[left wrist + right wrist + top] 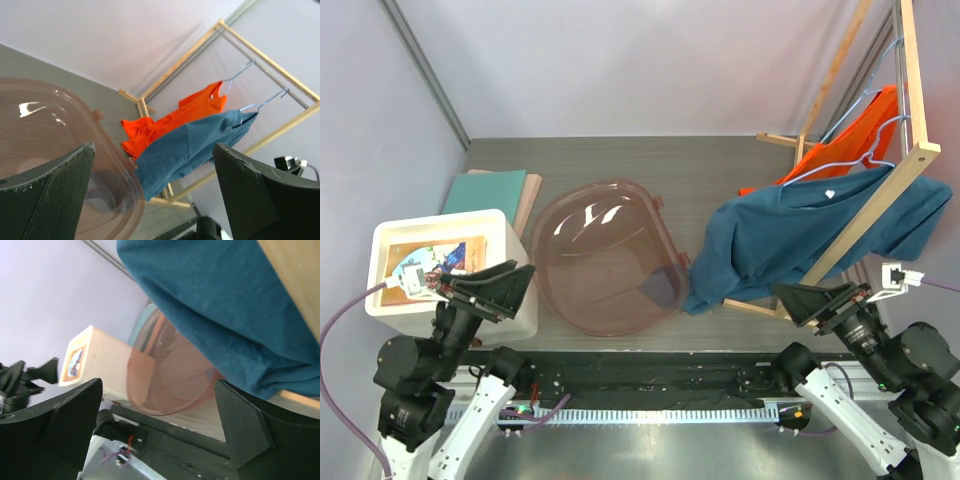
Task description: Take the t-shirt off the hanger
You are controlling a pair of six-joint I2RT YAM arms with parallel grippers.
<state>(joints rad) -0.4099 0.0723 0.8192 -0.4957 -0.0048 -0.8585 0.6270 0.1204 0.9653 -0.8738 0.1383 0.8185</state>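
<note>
Hanging on its hanger [265, 101], the blue t-shirt [790, 235] drapes across the wooden rack [915, 90] at the right of the bench [700, 160], an orange shirt [860, 125] behind it; the left end effector [515, 290] sits fingers apart and empty by a white box [500, 225]; the right end effector [790, 305], likewise spread and empty, waits just below the shirt's hem; a pink tub [550, 215] lies between them; by all appearances nothing is done yet: reaching, gripping and slipping the shirt free are all left.
</note>
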